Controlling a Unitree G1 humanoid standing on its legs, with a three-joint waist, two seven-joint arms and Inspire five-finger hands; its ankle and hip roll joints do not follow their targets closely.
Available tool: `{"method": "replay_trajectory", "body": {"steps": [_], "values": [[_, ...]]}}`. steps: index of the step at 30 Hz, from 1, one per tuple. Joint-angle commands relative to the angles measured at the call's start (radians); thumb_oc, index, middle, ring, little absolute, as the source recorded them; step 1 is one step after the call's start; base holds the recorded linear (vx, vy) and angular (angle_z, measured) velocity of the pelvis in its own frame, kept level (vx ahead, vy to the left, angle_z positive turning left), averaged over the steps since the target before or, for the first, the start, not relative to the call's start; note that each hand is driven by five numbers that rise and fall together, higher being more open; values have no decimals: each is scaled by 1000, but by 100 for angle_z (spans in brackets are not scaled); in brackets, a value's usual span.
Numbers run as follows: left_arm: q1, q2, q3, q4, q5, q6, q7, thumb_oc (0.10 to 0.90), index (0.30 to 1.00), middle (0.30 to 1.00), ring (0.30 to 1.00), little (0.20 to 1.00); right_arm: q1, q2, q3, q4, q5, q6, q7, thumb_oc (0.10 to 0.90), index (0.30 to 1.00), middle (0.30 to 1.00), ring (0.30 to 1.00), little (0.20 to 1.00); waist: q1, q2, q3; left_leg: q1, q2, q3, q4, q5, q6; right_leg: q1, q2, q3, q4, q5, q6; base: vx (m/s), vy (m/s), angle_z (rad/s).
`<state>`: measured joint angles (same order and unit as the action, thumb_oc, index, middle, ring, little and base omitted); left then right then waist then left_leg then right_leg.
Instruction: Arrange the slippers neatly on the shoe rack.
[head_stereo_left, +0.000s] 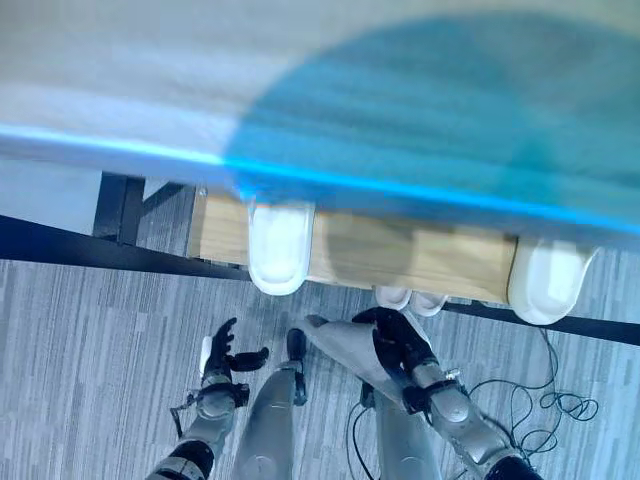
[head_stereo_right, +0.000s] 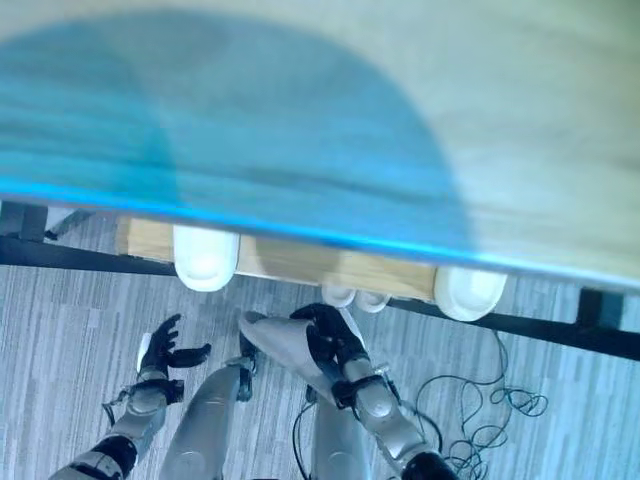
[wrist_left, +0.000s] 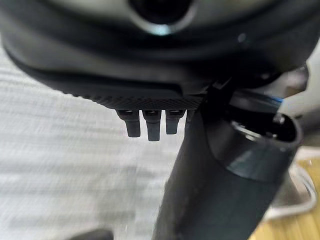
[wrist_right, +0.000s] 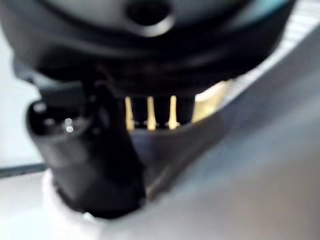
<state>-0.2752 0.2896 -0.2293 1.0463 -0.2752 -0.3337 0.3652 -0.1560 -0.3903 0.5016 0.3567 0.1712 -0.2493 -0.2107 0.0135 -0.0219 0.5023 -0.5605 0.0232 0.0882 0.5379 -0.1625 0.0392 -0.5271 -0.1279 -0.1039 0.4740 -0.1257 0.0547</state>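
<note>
From the head views, the right hand (head_stereo_left: 400, 350) is curled round a grey slipper (head_stereo_left: 345, 350) just before the rack (head_stereo_left: 420, 262), where white slippers (head_stereo_left: 280, 250) sit. The left hand (head_stereo_left: 222, 355) is spread, holding nothing. In the right wrist view, the fingers (wrist_right: 160, 112) clamp the slipper (wrist_right: 250, 165).

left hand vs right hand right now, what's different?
The right hand is curled round a grey slipper; the left hand holds nothing, its fingers spread. The right hand is close under the shoe rack, by the white slippers; the left hand hangs lower, over the floor. Both are dark.
</note>
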Motion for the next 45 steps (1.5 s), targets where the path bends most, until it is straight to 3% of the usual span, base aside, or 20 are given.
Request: {"method": "replay_trajectory", "body": {"steps": [1,5,10,13,16,17,18,19,20,23,24,28,30,35,45], "values": [[60,3,45,39,-53,-32,44,800,900,900,900,900,8,2,-26,-232,-31,-91,-64,400,300,300,300,300,20,9,-64,-93,74,-29,256,-151,-29,-102,-13,14,179,-62,37,-49,-6,17],[33,1,111,135,-101,-15,103,800,900,900,900,900,-148,18,8,-287,-87,-103,-163,400,300,300,300,300,36,36,-67,-257,86,-55,455,-221,-1,-270,-18,27,382,-154,1,-69,-22,11],[-3,-22,209,201,-285,-37,179,800,900,900,900,900,-372,35,66,-389,-181,-72,-286,400,300,300,300,300,72,69,-102,-483,98,-102,704,-308,31,-500,-22,56,641,-263,-40,-44,-44,0],[-13,-54,201,200,-280,-36,239,800,900,900,900,900,-469,58,95,-401,-322,-20,-363,400,300,300,300,300,87,85,-122,-592,95,-124,835,-351,47,-620,-23,83,795,-320,-67,1,-17,8],[-16,-47,152,155,-232,-44,311,800,900,900,900,900,-571,70,93,-342,-348,26,-431,400,300,300,300,300,106,98,-142,-728,81,-136,994,-392,55,-764,-16,112,987,-373,-95,30,-27,8],[-16,-47,152,154,-231,-44,312,800,900,900,900,900,-572,71,92,-341,-348,26,-432,400,300,300,300,300,107,97,-145,-735,81,-136,1000,-394,55,-771,-16,113,993,-375,-95,67,-11,13],[-20,-43,141,147,-233,-55,335,800,900,900,900,900,-640,64,80,-329,-372,44,-460,400,300,300,300,300,114,102,-149,-796,75,-142,1083,-415,58,-836,-9,126,1095,-401,-107,49,1,12],[-21,-43,142,147,-232,-56,336,800,900,900,900,900,-642,64,80,-327,-372,44,-460,400,300,300,300,300,115,101,-151,-803,75,-142,1090,-419,58,-844,-9,128,1102,-405,-107,91,-5,4],[-20,-36,139,143,-252,-61,345,800,900,900,900,900,-689,67,71,-320,-360,47,-473,400,300,300,300,300,120,104,-150,-861,69,-157,1177,-439,59,-902,-4,136,1197,-423,-116,66,-3,-2],[-21,-30,136,139,-257,-64,348,800,900,900,900,900,-717,61,59,-314,-358,50,-484,400,300,300,300,300,123,105,-155,-902,65,-166,1229,-455,57,-941,-2,148,1257,-441,-120,92,-4,1],[-18,-20,132,135,-279,-74,359,800,900,900,900,900,-818,46,51,-246,-345,72,-499,400,300,300,300,300,128,112,-140,-962,51,-196,1356,-489,58,-1007,9,193,1412,-471,-128,139,28,5],[-26,-1,117,141,-302,-85,370,800,900,900,900,900,-936,64,43,-176,-272,67,-531,400,300,300,300,300,128,116,-117,-1001,38,-213,1465,-527,59,-1041,14,227,1535,-500,-134,113,26,14],[-35,10,115,164,-335,-75,359,800,900,900,900,900,-1016,112,56,-158,-245,72,-545,400,300,300,300,300,125,117,-88,-1004,30,-222,1554,-560,62,-1042,26,257,1619,-517,-135,100,11,3],[-29,11,115,176,-340,-66,349,800,900,900,900,900,-1040,148,66,-149,-242,88,-536,400,300,300,300,300,120,116,-76,-1006,25,-221,1608,-580,65,-1042,33,278,1666,-522,-134,71,14,2],[-16,8,88,201,-359,-46,337,800,900,900,900,900,-1123,194,90,97,-239,174,-575,400,300,300,300,300,103,111,-45,-1009,26,-229,1697,-609,67,-1043,46,305,1726,-521,-137,21,40,-3]]}}
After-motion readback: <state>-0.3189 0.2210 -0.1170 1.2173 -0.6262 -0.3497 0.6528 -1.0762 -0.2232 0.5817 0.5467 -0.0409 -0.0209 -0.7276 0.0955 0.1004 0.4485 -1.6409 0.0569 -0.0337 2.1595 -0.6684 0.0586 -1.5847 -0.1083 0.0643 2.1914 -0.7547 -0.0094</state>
